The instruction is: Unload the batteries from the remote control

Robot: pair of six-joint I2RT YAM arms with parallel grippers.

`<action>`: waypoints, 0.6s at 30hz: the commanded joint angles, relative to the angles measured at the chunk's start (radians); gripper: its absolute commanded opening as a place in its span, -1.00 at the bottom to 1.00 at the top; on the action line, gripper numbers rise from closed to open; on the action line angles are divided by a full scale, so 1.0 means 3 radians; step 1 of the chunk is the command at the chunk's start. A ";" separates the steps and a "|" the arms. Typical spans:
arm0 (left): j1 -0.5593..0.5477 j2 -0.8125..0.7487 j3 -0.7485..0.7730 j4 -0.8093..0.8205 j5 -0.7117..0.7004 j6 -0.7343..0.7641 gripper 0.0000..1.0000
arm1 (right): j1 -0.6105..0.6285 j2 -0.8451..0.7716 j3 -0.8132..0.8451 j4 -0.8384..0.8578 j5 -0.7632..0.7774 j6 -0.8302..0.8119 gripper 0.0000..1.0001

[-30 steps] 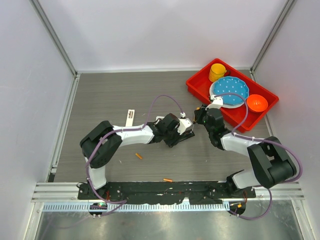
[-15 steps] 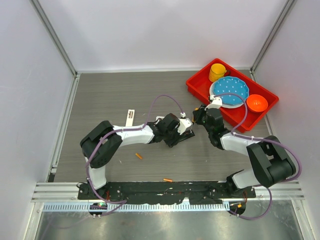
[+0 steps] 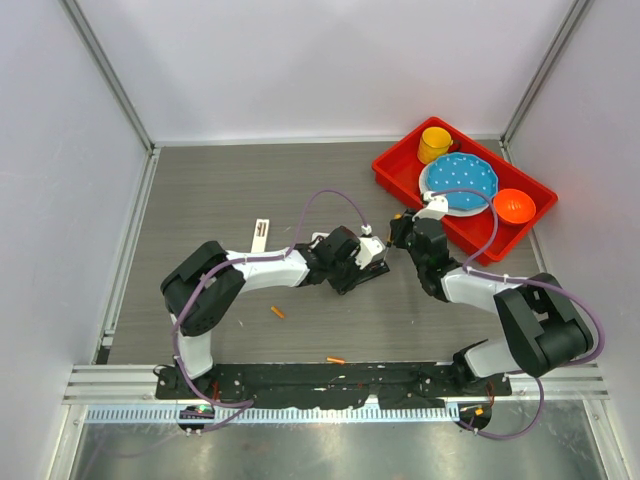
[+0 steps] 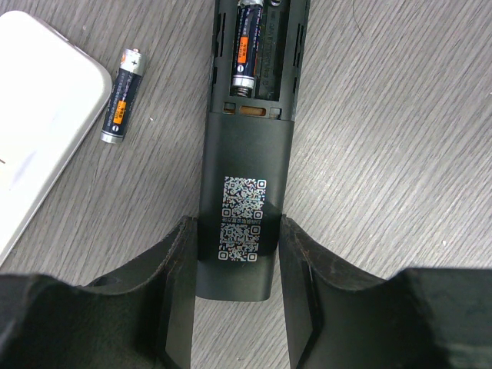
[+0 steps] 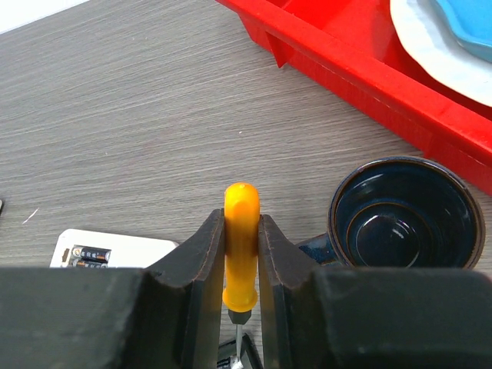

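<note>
Lying lengthwise in the remote (image 4: 242, 184) clamped by left gripper (image 4: 234, 246), one battery (image 4: 244, 48) is seen straight ahead; screwdriver (image 5: 241, 254) is pinched by right gripper (image 5: 241, 223).

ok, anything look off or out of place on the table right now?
Nothing looks damaged. A dark battery lies loose on the table beside the white remote. One orange battery lies left of centre, and a second orange battery lies near the front edge. The black remote is open with one seated battery, the slot beside it empty.

orange-handled screwdriver (image 5: 241, 254) in the right hand (image 5: 241, 224)
</note>
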 commanded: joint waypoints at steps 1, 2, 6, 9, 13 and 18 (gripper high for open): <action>-0.0139 0.0209 -0.0063 -0.0402 0.0305 -0.0050 -1.00 | 0.0026 -0.0047 0.0010 0.0194 0.0134 -0.0084 -0.97; -0.0144 0.0209 -0.0063 -0.0412 0.0310 -0.0050 -1.00 | 0.0031 -0.0042 0.0016 0.0189 0.0134 -0.0099 -0.97; -0.0144 0.0204 -0.0063 -0.0407 0.0315 -0.0050 -1.00 | 0.0046 -0.0012 0.0041 0.0133 0.0145 -0.0150 -0.97; -0.0144 0.0214 -0.0058 -0.0407 0.0315 -0.0050 -1.00 | 0.0072 0.0014 0.0046 0.0102 0.0134 -0.0176 -0.97; -0.0139 0.0214 -0.0058 -0.0407 0.0310 -0.0055 -1.00 | 0.0128 0.0009 0.0036 0.0051 0.0231 -0.0253 -0.97; -0.0144 0.0214 -0.0058 -0.0412 0.0310 -0.0045 -1.00 | 0.0153 -0.0042 0.0005 -0.0056 0.0400 -0.0365 -0.97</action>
